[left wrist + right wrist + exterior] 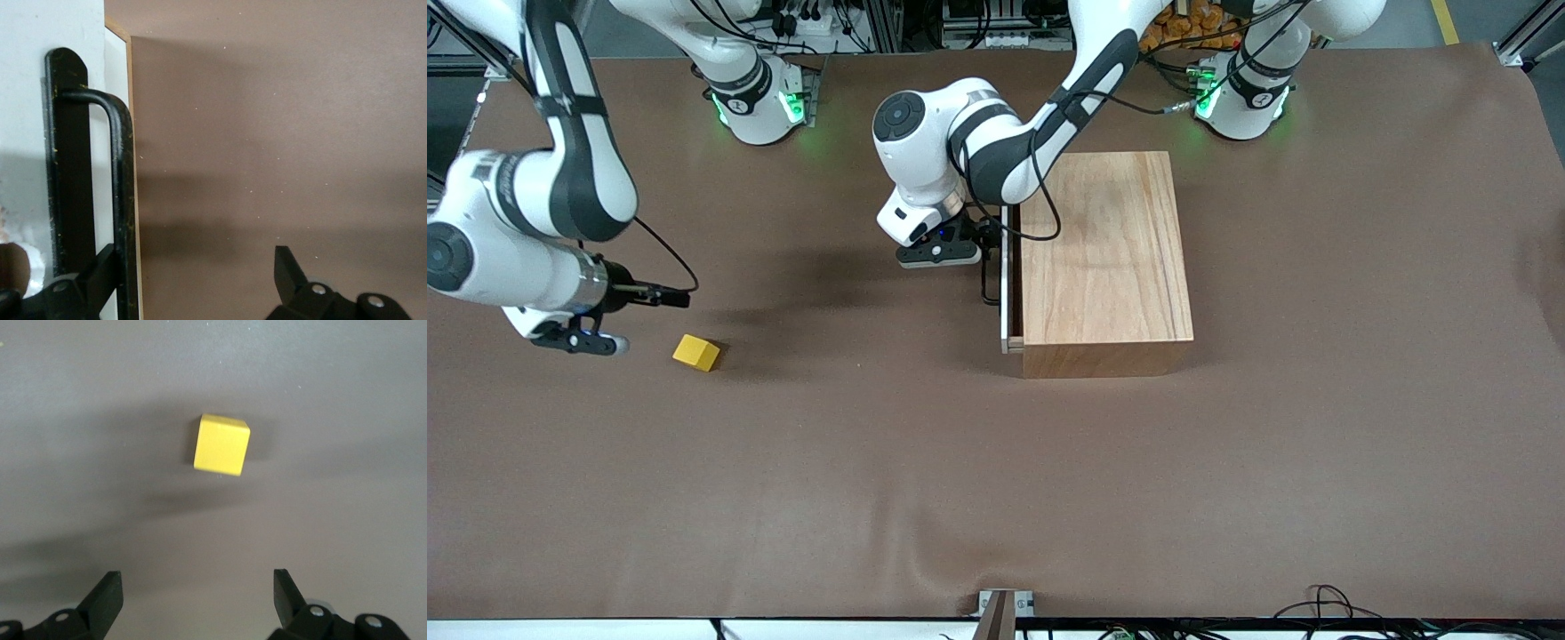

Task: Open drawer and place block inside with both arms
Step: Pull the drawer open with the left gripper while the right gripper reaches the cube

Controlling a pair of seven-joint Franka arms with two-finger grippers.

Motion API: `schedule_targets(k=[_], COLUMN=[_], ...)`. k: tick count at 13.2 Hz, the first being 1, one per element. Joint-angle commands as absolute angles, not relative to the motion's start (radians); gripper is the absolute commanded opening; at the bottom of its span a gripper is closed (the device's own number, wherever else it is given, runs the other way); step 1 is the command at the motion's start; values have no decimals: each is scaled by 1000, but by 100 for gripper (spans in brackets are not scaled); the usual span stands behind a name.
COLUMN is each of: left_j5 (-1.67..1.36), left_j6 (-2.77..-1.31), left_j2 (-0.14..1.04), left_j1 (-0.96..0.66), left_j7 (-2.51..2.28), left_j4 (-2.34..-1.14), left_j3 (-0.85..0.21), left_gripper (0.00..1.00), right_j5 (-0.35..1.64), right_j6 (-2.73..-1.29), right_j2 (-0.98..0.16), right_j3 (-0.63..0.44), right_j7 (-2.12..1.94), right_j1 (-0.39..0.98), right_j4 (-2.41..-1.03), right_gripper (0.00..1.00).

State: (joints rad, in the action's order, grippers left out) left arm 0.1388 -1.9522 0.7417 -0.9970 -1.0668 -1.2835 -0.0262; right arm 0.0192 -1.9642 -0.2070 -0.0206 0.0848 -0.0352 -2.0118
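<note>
Brown cloth-covered table (996,498), creased near the front camera's edge; aluminium framing, cables and 2 green-lit bases along the robots' edge

Toward the right arm's end: right gripper (578,340) hanging high over bare cloth, just beside the block (696,352) and not touching it. In the right wrist view, fingers (107,597) spread wide, holding nothing, the yellow block (222,444) sitting apart from them on the cloth

Near mid-table: left gripper (951,251) down in front of the drawer (1010,280), at its black wire handle (989,283). Drawer pulled out only a sliver from the wooden box (1104,258), white-edged front panel just clear of the box face. In the left wrist view, fingers (100,273) parted wide, 1 finger lying against the handle (120,193), the other well apart over bare cloth; handle not clamped

Wooden box toward the left arm's end, top closed and plain
</note>
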Motion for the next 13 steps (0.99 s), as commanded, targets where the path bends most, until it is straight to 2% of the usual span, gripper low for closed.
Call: schedule_targets(k=[1,4,8,13], left_j5=[120,107,106,86], left_j6=[-1989,-2035,-2074,-2117], left_j2=[762,768,779,790], left_j1=[-1009,-1009,-1028,-1035], left_j7=[-1081,-1100,-1123,-1127], left_j4=[-1250,-1250,-1249,-1246], left_j3=[-23,-21,-23,-25], left_gripper=[100,100,100,100], right_j5=[18,20,15,0], right_j6=[-2017,-2062,-2068,-2141], right_j2=[-257,-394,-426,-485], right_j3=[-14,-12,-15,-15], right_j7=[103,356,339,336], right_j1=[-38,-22,-21,-31], right_j4=[-2000,-1947,-1956,-1956], right_gripper=[100,100,100,100])
